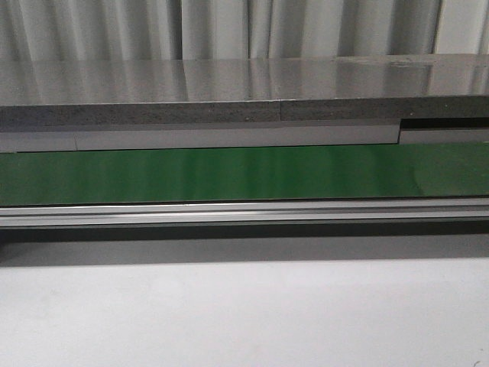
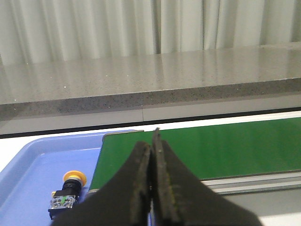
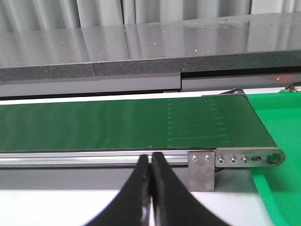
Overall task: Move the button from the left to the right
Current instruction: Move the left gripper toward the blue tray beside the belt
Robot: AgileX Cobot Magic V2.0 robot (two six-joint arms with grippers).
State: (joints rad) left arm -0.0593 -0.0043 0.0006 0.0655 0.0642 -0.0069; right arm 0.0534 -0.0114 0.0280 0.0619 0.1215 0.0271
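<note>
The button sat in the blue tray off the left end of the green belt, lying on its side, yellow cap pointing toward the counter's far edge. The left gripper was pinched together on nothing, the button off to one side and nearer the camera. The right gripper, also closed and empty, hung near the belt's right end, so the left arm was way closer.

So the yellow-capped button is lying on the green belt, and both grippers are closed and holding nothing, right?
Not quite: the left wrist view shows the button lying in the blue tray, beside the green belt. Both the left gripper and right gripper are indeed closed and empty.
</note>
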